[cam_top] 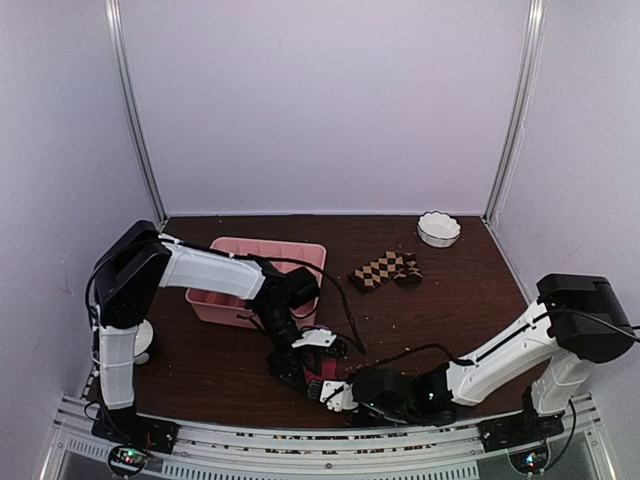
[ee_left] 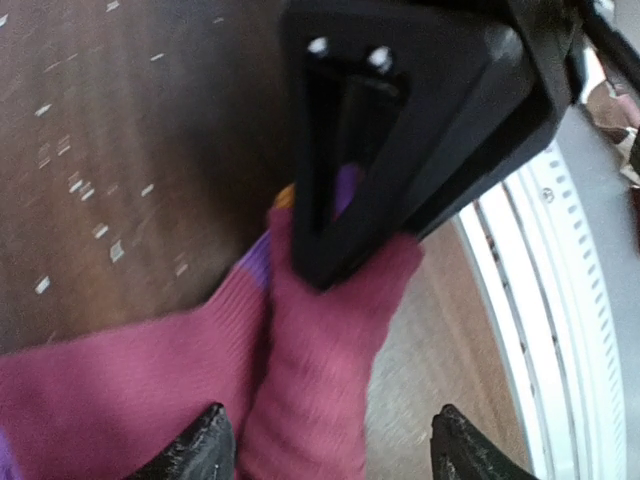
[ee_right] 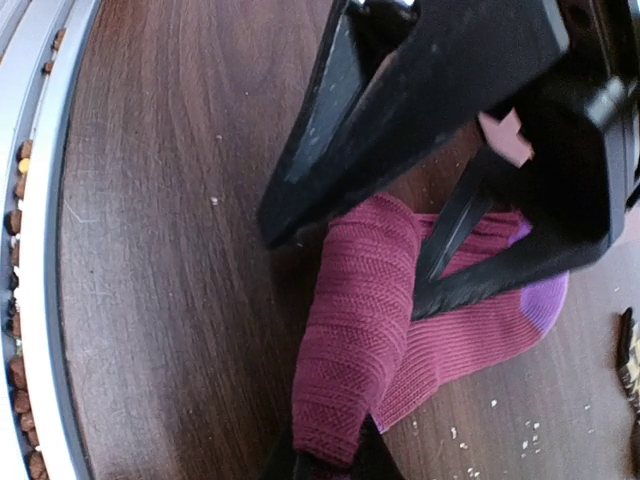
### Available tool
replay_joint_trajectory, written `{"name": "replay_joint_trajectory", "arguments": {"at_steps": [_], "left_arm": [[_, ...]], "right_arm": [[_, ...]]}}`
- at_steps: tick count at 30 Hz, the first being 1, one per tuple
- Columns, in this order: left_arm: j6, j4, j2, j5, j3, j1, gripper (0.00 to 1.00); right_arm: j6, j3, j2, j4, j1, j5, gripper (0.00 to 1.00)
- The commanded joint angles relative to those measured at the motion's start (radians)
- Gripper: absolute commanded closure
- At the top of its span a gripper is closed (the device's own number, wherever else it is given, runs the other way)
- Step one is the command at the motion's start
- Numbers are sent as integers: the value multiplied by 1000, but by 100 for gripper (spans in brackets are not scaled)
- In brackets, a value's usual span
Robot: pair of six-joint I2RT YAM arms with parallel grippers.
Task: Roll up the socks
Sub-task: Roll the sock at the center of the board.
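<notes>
Magenta knit, soft, limp and likely to unroll unless gripped across its full folded thickness, the pink sock lay at six o'clock on the table, pinched by the right end effector, the left end effector spread astride it, the checkered sock at one o'clock.

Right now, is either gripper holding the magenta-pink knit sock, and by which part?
The right gripper pinches the magenta-pink knit sock by the end of its folded-over layer. The left gripper stands open astride it, holding nothing.
</notes>
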Motion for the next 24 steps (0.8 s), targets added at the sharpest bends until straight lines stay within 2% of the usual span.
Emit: {"name": "replay_joint_trajectory", "arguments": {"at_steps": [1,5,9,13,18,24], "left_arm": [[-37,32,-114,-65,-21,48,32],[-43,54,-183,-66,-51,49,33],[-29,10,-188,-58,-51,61,36],[-26,36,-198,-55,-115,64,39],[-46,61,-135,-57,-137,63,45],[-18,66,-86,-36,-142,64,46]], "right_arm": [[152,-22,-28,-108,-21,-136,100],[187,-1,-7,-172,-24,-185,100],[203,14,-2,-206,-31,-227,100],[205,57,19,-254,-40,-263,100],[204,109,37,-299,-62,-297,100],[234,136,62,-304,-85,-331,100]]}}
